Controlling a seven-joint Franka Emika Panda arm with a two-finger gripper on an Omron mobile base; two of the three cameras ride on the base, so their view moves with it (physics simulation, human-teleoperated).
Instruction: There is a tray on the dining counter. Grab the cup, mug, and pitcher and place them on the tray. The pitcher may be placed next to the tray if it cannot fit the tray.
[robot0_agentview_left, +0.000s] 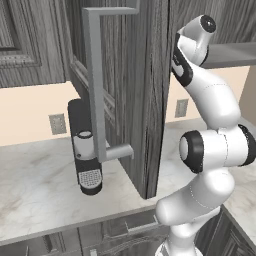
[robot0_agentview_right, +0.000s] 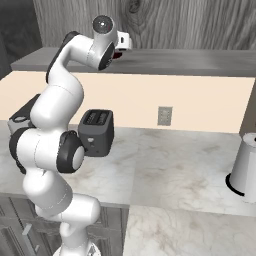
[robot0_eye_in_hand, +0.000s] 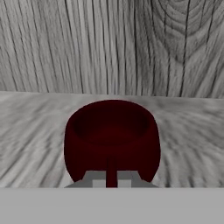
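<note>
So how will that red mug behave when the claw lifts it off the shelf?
The mug looks squat and wide, so it probably won't tip easily. Its smooth rounded wall may slip in a light pinch. It appears rigid, and empty as far as the hand view shows, so likely light.

Grey wood cabinet shelf (robot0_eye_in_hand: 39, 131) w/ dark red mug (robot0_eye_in_hand: 112, 135) standing on it.

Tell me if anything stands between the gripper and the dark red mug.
Nothing visible does. In the hand view the small dark red round mug sits dead ahead on the grey wood cabinet shelf, its loop handle facing the camera, with bare shelf on both sides and the wood back panel behind.
</note>
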